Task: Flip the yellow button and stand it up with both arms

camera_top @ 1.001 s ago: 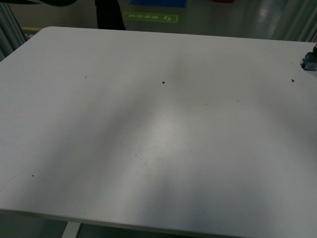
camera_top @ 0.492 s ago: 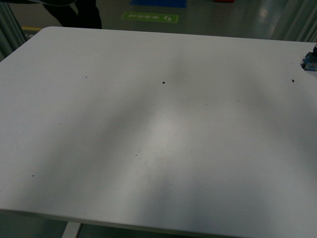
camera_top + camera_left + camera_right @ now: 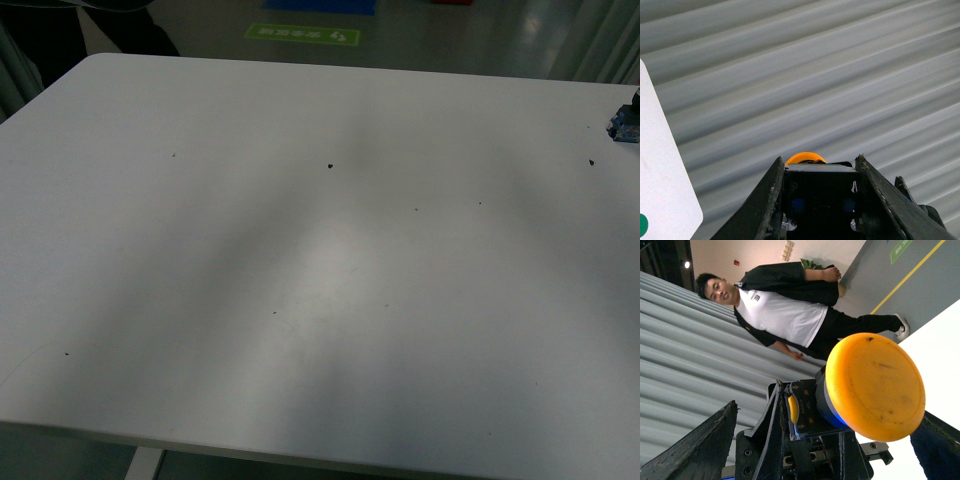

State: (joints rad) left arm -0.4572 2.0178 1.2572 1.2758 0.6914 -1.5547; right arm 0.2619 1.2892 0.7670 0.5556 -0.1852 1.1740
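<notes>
The left gripper [image 3: 820, 167] clamps the yellow button [image 3: 805, 158] by its block in mid-air, its cap between the wide-open jaws of the right gripper [image 3: 830, 412], where an off-centre squeeze could twist it loose and drop it.

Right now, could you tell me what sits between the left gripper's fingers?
The yellow button, its black block filling the gap, as the left wrist view shows.

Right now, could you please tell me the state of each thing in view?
yellow button: held in the air, cap towards the right wrist camera.
left gripper: shut on the yellow button's block.
right gripper: open, fingers wide apart beside the cap.
small blue-black object: resting at the table edge, cut off.
</notes>
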